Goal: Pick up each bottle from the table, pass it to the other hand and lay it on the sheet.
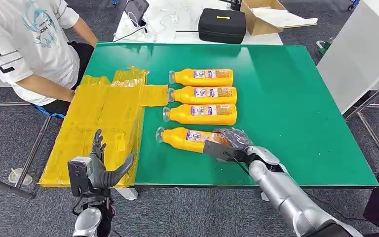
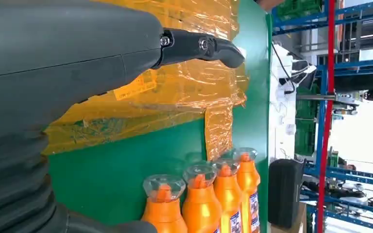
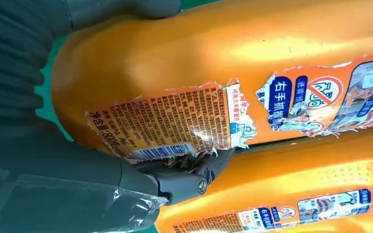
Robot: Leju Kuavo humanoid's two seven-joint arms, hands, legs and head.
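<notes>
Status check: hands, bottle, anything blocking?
Right hand grips nearest bottle, on the table. Left hand open, over the yellow sheet. Person's arm at sheet's far edge.

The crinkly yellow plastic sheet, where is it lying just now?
In the head view the crinkly yellow plastic sheet covers the left part of the green table, beside the four orange bottles, with the robot's left hand at its near edge.

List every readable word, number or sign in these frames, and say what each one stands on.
"右手抓取": blue patch on the torn label of the nearest bottle, which the right hand grips.
"600" within the small print on that label; the rest is too blurred to read.
A red prohibition circle on the same label.
Labels of the other bottles: too small to read.
The person's shirt: letters cut off, unreadable.
</notes>
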